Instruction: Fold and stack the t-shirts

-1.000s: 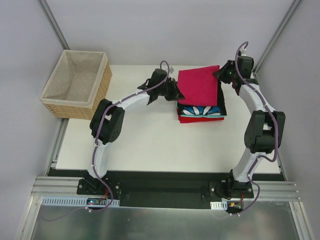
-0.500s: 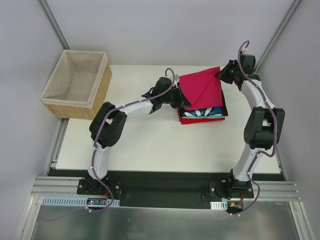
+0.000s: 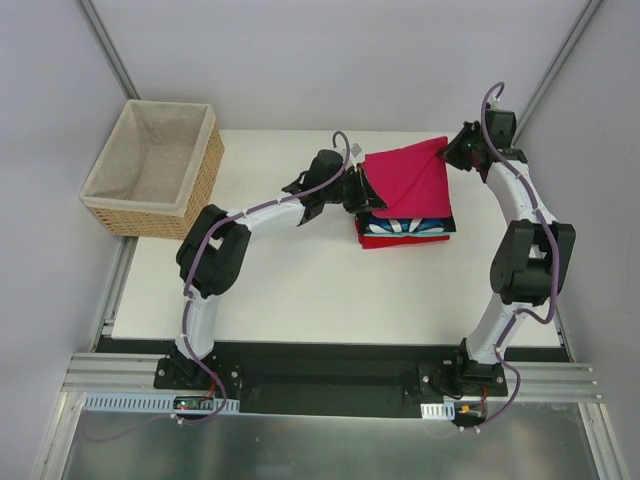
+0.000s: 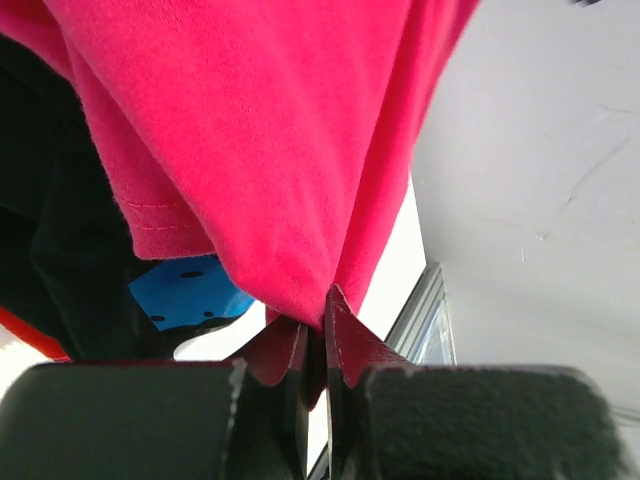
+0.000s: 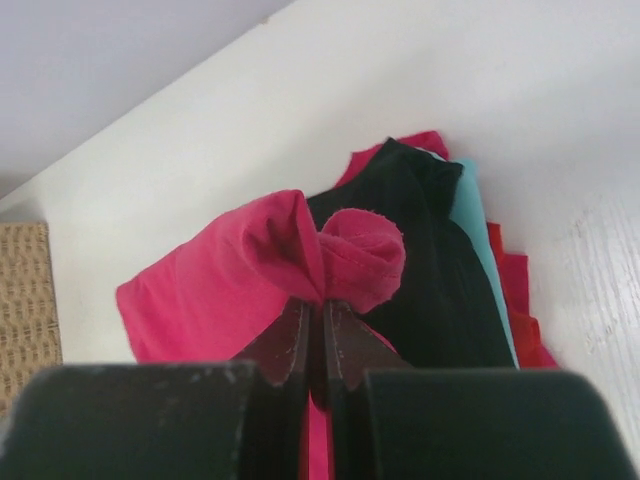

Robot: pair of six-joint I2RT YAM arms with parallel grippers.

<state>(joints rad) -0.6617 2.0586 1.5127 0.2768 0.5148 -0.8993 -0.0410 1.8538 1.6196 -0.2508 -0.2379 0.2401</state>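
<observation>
A folded crimson-pink t-shirt (image 3: 408, 182) hangs stretched between both grippers above a stack of folded t-shirts (image 3: 405, 228) at the table's back right. The stack shows black (image 5: 440, 270), blue-white patterned (image 3: 402, 224) and red (image 3: 400, 240) layers. My left gripper (image 3: 366, 196) is shut on the pink shirt's (image 4: 260, 130) left near corner. At the far right corner my right gripper (image 3: 447, 150) is shut on a bunched edge of the pink shirt (image 5: 350, 255). In the left wrist view the blue patterned shirt (image 4: 185, 290) and black cloth (image 4: 70, 250) lie under the hanging pink cloth.
A woven wicker basket (image 3: 155, 168) with beige lining stands off the table's left back corner. The white table (image 3: 300, 290) stretches in front of the stack. Grey walls and metal frame posts (image 3: 562, 70) close in behind the right arm.
Both grippers have carried the pink t-shirt to the right and a little nearer, so it now covers more of the stack. Both grips have stayed shut.
</observation>
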